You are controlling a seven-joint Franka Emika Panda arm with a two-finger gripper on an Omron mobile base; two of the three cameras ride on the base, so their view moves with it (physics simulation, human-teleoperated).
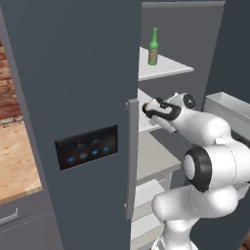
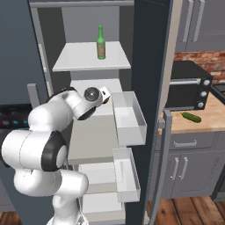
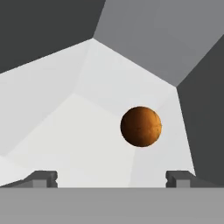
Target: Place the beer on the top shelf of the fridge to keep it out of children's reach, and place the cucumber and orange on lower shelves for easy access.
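Observation:
The fridge (image 1: 73, 73) stands open. The green beer (image 1: 153, 47) (image 2: 101, 42) stands upright on the top shelf (image 1: 171, 66) (image 2: 79, 59). My arm reaches in one level below it. In the hand view the orange (image 3: 141, 126) rests on a pale lower shelf (image 3: 74, 131), a little ahead of my gripper (image 3: 111, 179) and right of its middle. The gripper is open, its fingertips (image 3: 43, 178) wide apart with nothing between them. The cucumber (image 2: 191, 117) lies on the wooden counter (image 2: 211, 115) to the right of the fridge.
Door bins (image 2: 129, 118) hang on the open right door (image 2: 149, 66), close beside my forearm. A black countertop oven (image 2: 189, 85) stands behind the cucumber. The closed left door carries a touch panel (image 1: 87, 146) and a bar handle (image 1: 132, 156).

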